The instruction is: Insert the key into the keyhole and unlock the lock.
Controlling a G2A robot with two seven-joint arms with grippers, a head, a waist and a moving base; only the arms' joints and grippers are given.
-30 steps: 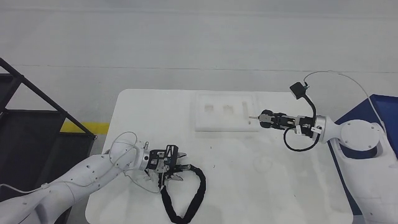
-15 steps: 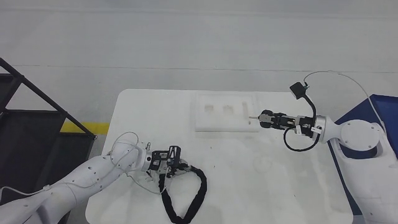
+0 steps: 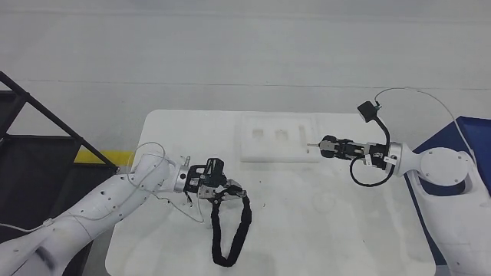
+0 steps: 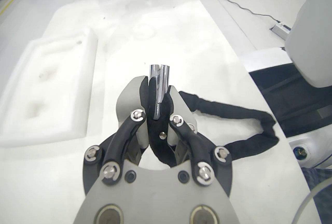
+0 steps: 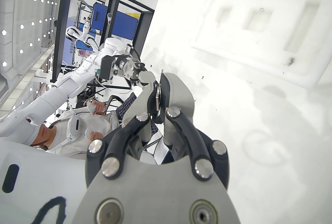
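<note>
Clamping the lock (image 4: 160,76), left pincer (image 4: 155,89)

The lock (image 4: 233,109) is held above the table (image 3: 345,222) in front of the foam tray (image 3: 276,156).

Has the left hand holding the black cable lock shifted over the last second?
Yes. The left hand, shut on the black cable lock, has moved nearer the white foam tray, dragging the cable along.

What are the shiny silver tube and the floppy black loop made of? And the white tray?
The shiny silver tube looks like polished metal, since it mirrors light. The floppy black loop seems wrapped in matte, wrinkled cloth; its inside is hidden. The white tray is likely foam, with dull, soft-edged pockets.
</note>
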